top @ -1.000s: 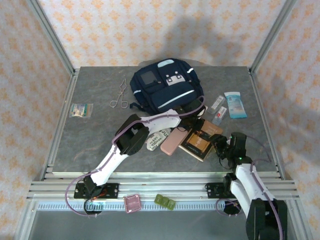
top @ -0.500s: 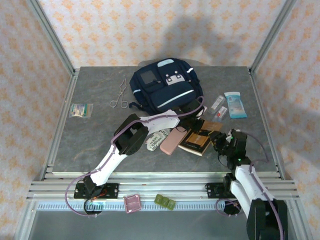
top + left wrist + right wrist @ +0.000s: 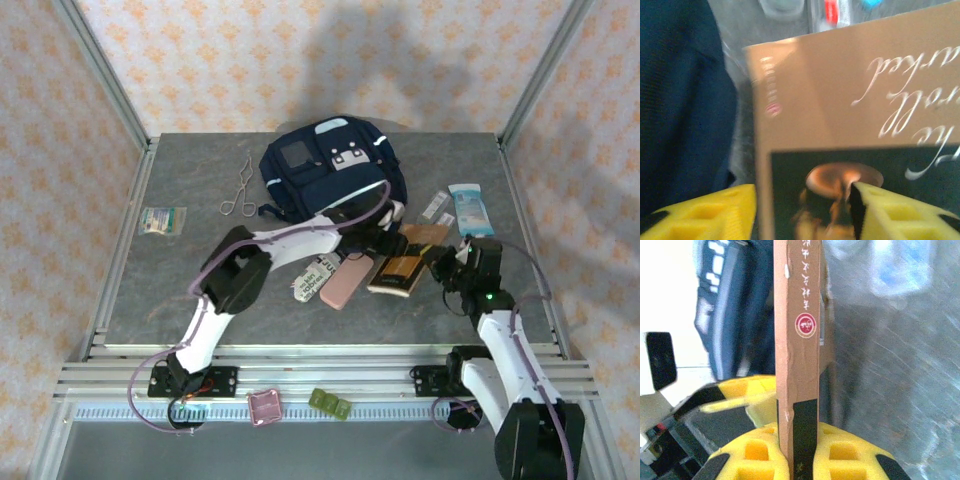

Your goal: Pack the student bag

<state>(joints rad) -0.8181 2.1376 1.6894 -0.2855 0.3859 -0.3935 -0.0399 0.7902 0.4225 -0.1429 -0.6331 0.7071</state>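
Pinches the book (image 3: 796,340) edge-on in the right claw (image 3: 796,440), jaws closed on its two covers, probably to raise it for packing. Holds the left claw (image 3: 805,210) spread, fingers (image 3: 715,210) either side of the cover's corner (nothing gripped), perhaps leaving the book to the other claw. Has the bag (image 3: 330,170) just beyond the left claw, farther off from the right. Works over a grey mottled table (image 3: 180,290), boxed in by orange-patterned wallpaper (image 3: 300,60).

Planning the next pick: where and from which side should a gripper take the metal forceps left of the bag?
Probably straight down from above, closing across the paired shanks of the metal forceps just beyond the finger loops: they lie flat and thin on the table beside the student bag.
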